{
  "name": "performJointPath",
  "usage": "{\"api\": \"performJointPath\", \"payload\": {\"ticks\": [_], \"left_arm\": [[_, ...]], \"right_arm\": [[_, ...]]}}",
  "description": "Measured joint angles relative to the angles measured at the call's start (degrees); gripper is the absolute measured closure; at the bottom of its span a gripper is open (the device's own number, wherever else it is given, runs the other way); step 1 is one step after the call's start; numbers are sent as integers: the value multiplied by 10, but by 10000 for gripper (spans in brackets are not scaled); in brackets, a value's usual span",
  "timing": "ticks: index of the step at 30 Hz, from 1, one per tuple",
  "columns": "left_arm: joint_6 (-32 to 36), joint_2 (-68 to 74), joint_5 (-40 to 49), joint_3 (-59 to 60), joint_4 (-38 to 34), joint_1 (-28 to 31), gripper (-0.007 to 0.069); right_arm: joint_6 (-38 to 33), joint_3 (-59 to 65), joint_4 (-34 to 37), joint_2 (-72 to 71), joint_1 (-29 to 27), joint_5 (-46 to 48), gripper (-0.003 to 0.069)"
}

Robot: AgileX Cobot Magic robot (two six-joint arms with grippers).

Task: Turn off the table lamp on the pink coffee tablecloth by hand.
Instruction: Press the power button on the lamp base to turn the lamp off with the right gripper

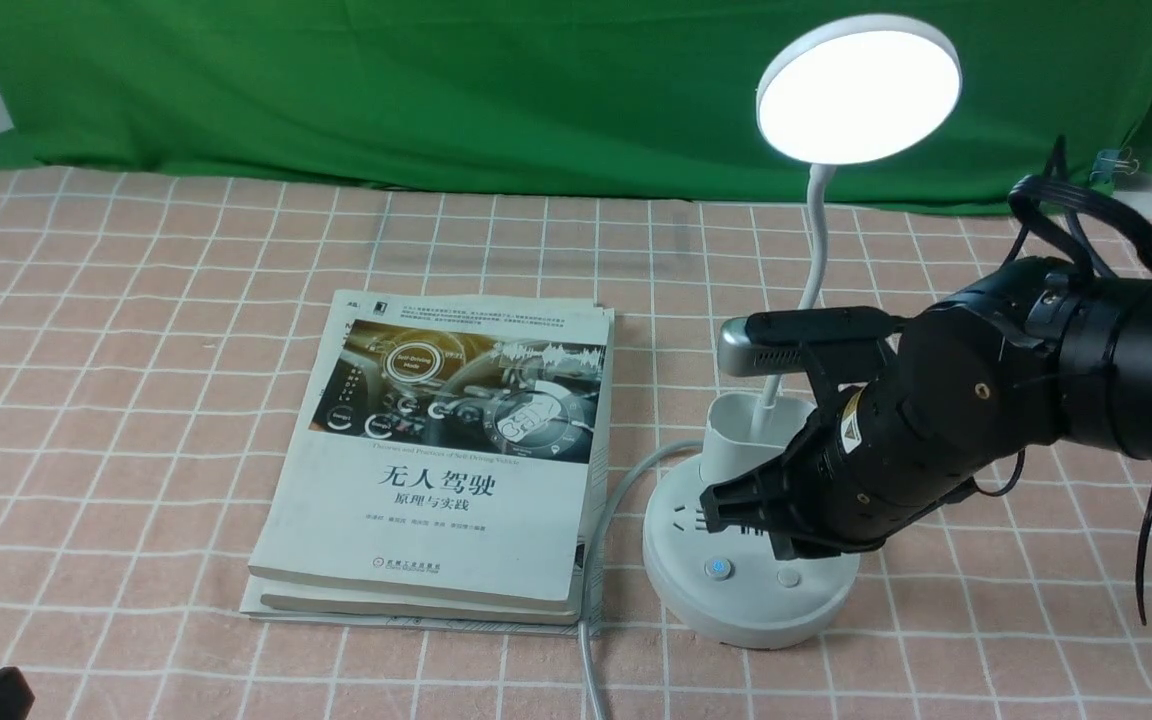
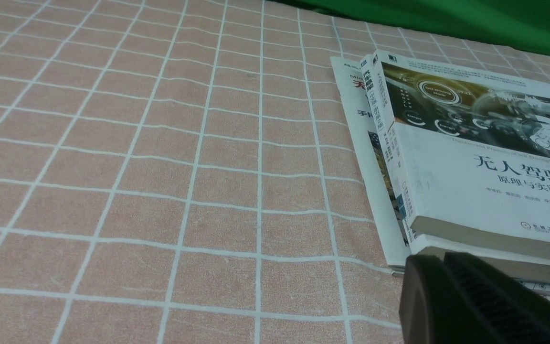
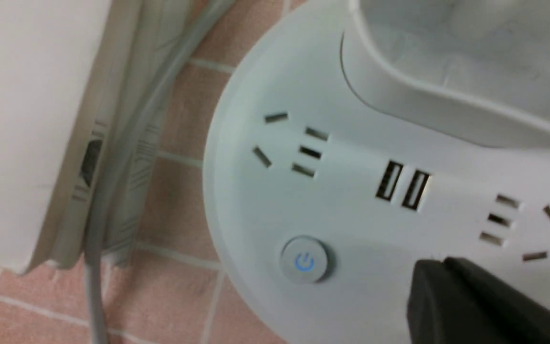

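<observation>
Table lamp (image 1: 736,435) is seen standing on the pink coffee tablecloth (image 1: 136,400), right of centre on the bench, with its disc head (image 1: 858,90) glowing white. A blue-lit power button (image 3: 304,261) and a plain second button (image 1: 788,577) are carried on the near part of its round base (image 1: 696,600). The right claw (image 1: 724,510) is held pinched nearly together, its pointed tip hung over the base, just beside the lit button; whether the base is touched cannot be told. A stack of books (image 1: 436,470) is laid just left of the lamp, with a grey cable (image 1: 591,660) running between them. Only a dark part of the left claw (image 2: 470,301) is shown, near the books' corner, and it is shut on nothing. A green cloth (image 1: 436,90) is hung behind.
</observation>
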Motion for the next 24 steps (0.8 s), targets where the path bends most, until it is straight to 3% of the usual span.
{"api": "performJointPath", "payload": {"ticks": [12, 24], "left_arm": [[0, 0, 0, 0, 0, 0, 618], [0, 0, 0, 0, 0, 0, 618]], "right_arm": [[-10, -3, 1, 33, 0, -6, 615], [-13, 0, 5, -30, 0, 5, 617]]}}
